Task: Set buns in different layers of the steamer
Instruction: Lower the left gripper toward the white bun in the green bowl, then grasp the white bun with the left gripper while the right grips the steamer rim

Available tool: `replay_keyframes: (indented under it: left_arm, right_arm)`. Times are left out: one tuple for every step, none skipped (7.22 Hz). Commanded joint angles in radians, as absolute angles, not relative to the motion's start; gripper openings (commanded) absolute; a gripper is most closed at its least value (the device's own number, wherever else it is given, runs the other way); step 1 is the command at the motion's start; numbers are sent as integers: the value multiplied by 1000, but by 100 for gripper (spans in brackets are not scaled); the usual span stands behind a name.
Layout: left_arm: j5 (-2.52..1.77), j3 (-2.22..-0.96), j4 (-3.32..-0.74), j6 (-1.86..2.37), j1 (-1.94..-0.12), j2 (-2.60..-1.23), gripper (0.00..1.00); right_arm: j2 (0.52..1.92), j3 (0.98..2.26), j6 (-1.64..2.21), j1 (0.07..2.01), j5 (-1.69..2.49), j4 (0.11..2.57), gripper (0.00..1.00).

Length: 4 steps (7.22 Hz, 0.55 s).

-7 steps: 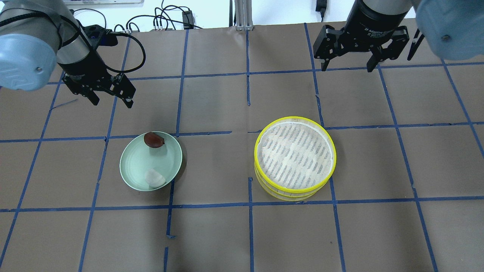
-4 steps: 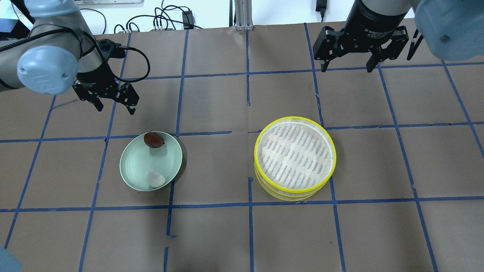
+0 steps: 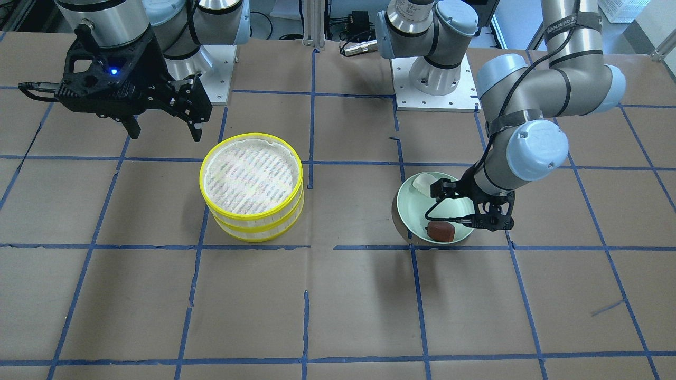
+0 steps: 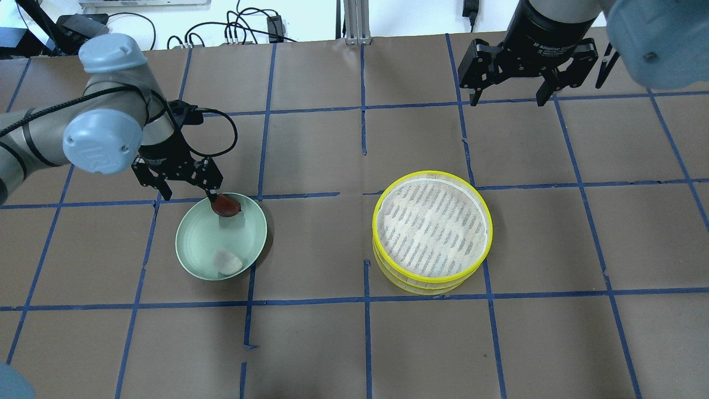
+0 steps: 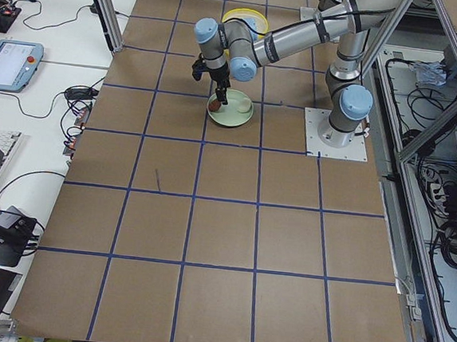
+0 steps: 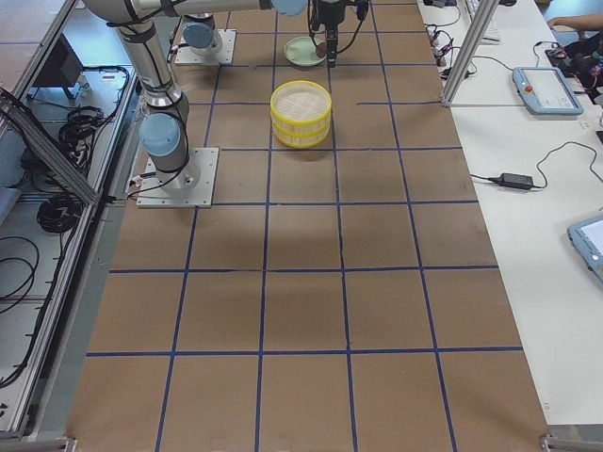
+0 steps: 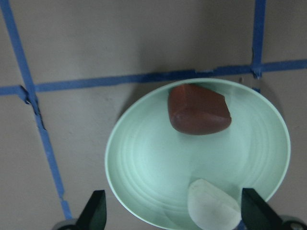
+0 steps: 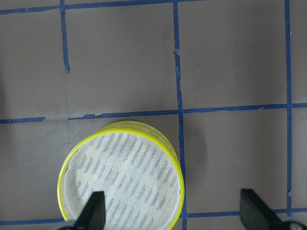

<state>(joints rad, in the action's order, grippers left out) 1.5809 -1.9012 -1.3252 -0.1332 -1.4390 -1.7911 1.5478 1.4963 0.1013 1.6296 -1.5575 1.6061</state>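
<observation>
Hovering spread open above the pale green round plate (image 4: 178, 244), the left gripper (image 4: 189, 195) faces the glossy reddish-brown oval bun (image 4: 225, 205) just ahead (smooth white oval bun (image 4: 227, 261) nearer, off to 1 side); next, it should centre, descend and close. The open right gripper (image 4: 507, 102) hangs above and beside 2 stacked yellow-rimmed steamer tiers (image 4: 431, 279).

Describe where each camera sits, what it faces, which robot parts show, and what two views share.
Front-facing: across the table, facing the robot; both arms, both bases.
Overhead: behind the robot, looking down; left gripper by plate, right gripper beyond steamer.
Exterior left: table's end; left arm nearest.
Exterior right: other end; right arm nearest.
Left wrist: down onto plate; fingertips only.
Right wrist: down onto steamer; fingertips only.
Shared: brown bun, left wrist and overhead.
</observation>
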Motion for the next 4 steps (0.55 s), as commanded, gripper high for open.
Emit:
replay_keyframes:
  left_arm:
    - [1525,-1972,-1324,-95,-1450,-1782,98]
    - [1514,-1992,-1318,-95,-1450,-1786,98]
    - [1514,-1994,-1312,-97,-1448,-1802,100]
    - [1516,-1999,-1312,-97,-1448,-1804,100]
  right_arm:
    - [1548,1496,101,1631,-1559,1606,100]
    - [1548,1497,101,1631,-1560,1605,100]
    - [1548,1502,101,1626,-1559,1603,100]
    - [1546,1509,100,1632,-1560,1598,100]
